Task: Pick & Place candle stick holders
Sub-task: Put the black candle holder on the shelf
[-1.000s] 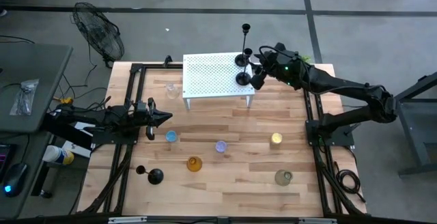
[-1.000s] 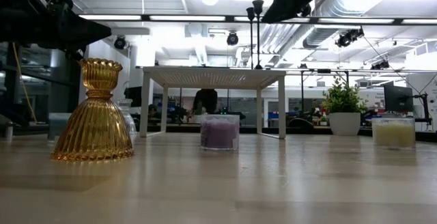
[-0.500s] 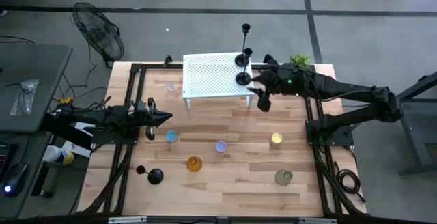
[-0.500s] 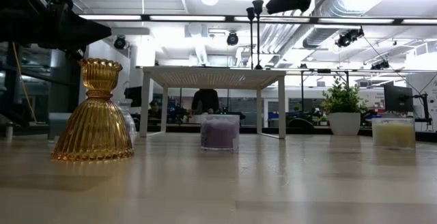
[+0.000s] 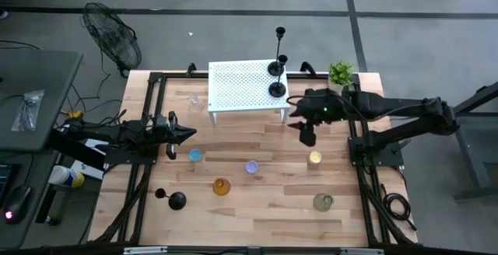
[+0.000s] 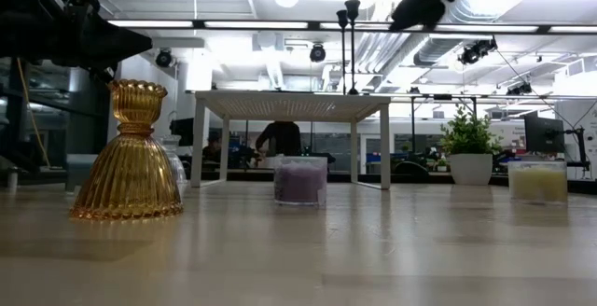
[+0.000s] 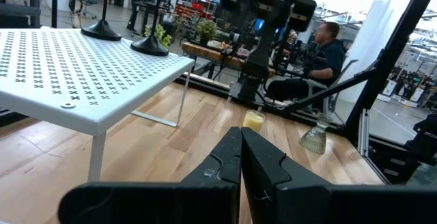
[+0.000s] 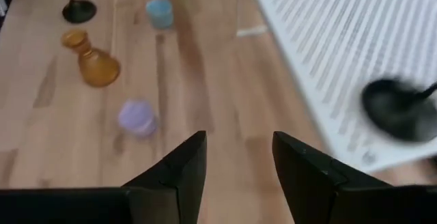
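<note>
Right gripper (image 8: 235,176): jaws spread, nothing between them. In the high view the right gripper (image 5: 306,128) hangs over bare table (image 5: 257,204), just off the 5 o'clock corner of the white perforated stand (image 5: 241,88).

Left gripper (image 7: 240,166): jaws pressed together, empty; it sits at the table's 9 o'clock edge (image 5: 177,134), pointing inward.

Candlesticks:
- Two black candlesticks stand upright on the stand's 3 o'clock edge: one at the far corner (image 5: 275,68), one just nearer (image 5: 277,90). Both bases show in the left wrist view.
- Third black candlestick (image 5: 176,200) is at the table's 7 o'clock area, standing upright.

Glass holders on the table:
- blue (image 5: 194,155), close to the left gripper
- purple (image 5: 251,166), centre
- amber ribbed (image 5: 222,186), at 7 o'clock from the purple
- yellow (image 5: 314,158), at 5 o'clock from the right gripper
- clear ribbed (image 5: 323,202), at the 5 o'clock corner
- small clear one (image 5: 196,100), beside the stand at its 9 o'clock

Potted plant (image 5: 340,72) sits at the table's 1 o'clock corner.
</note>
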You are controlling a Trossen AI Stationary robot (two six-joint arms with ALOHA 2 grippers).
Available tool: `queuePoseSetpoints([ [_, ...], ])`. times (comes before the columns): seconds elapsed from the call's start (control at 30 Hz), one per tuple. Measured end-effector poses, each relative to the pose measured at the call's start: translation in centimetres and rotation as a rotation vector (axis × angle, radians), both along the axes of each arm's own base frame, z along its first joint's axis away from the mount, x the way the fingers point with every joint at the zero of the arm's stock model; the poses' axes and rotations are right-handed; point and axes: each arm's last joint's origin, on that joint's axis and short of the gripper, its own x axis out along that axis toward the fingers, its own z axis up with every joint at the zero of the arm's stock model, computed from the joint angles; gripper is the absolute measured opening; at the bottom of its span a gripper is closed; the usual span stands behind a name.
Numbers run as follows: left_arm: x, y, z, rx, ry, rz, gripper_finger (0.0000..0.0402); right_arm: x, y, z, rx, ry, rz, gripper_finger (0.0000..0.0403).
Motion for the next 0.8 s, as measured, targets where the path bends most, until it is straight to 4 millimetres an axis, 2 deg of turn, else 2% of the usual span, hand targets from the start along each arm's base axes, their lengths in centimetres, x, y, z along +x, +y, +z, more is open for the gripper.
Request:
queuePoseSetpoints([
  [0.43,0.0,0.0,0.0,0.0,0.0,0.0,0.0001,-2.1,2.6,-0.9,0.198,0.169,-0.093,0.0161],
  [0.8,0.0,0.0,0.0,0.0,0.0,0.0,0.0001,-2.9,3.9,-1.1,0.205,0.226,-0.094,0.0161],
])
